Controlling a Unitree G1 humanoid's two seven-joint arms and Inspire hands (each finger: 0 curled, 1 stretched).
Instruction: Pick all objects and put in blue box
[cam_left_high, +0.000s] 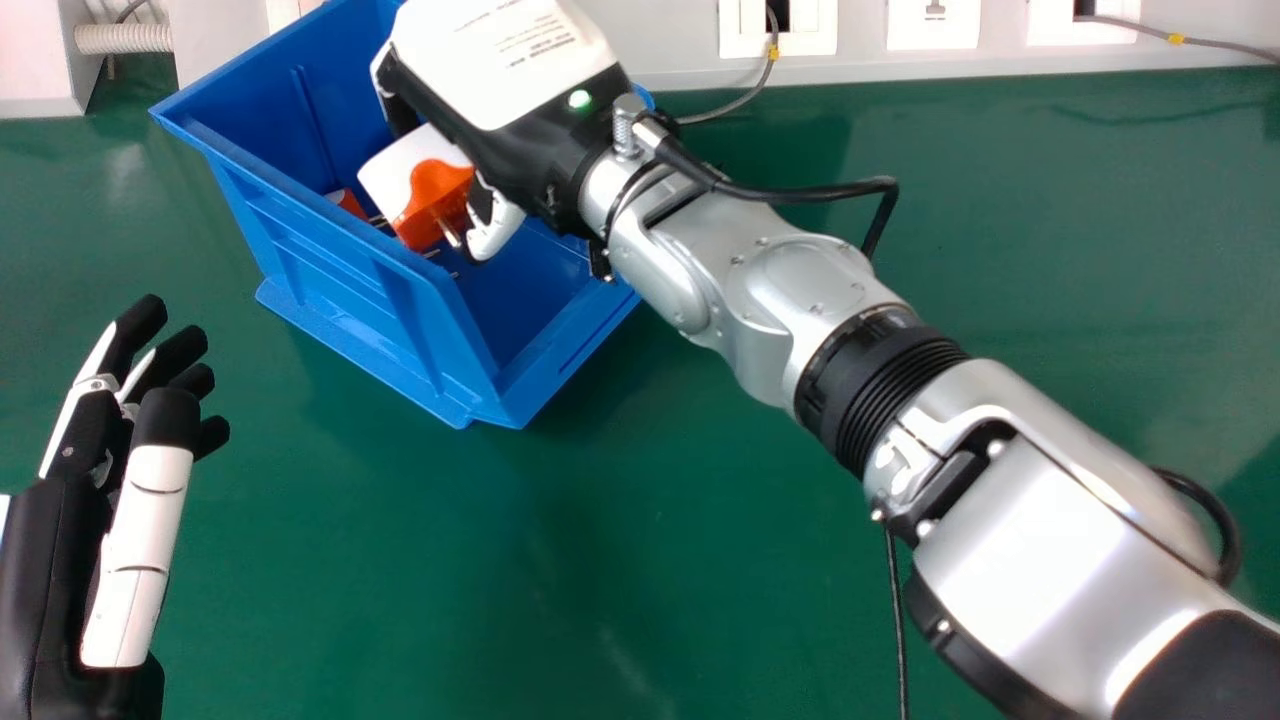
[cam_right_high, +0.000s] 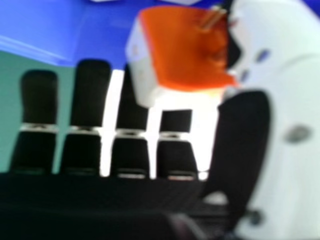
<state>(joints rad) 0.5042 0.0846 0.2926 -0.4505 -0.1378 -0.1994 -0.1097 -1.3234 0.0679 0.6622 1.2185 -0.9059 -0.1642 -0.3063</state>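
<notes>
My right hand (cam_left_high: 500, 75) is over the blue box (cam_left_high: 335, 270), palm side down, and pinches an orange and white plug (cam_left_high: 436, 204) with its metal pins out. The plug hangs inside the box opening. Seen from the right hand view, the hand (cam_right_high: 280, 115) has its thumb against the orange face of the plug (cam_right_high: 185, 50), whose white side lies at the fingers. Part of another orange and white object (cam_left_high: 347, 203) shows low inside the box, partly hidden by the near wall. My left hand (cam_left_high: 150, 510) is held open in the air at the left, apart from the box.
A white wall panel with sockets (cam_left_high: 933, 24) runs along the back of the green table (cam_left_high: 640, 560). A grey cable (cam_left_high: 735, 103) lies near the box's back right. My right forearm crosses the table diagonally, and a thin black cable (cam_left_high: 897, 620) runs below it.
</notes>
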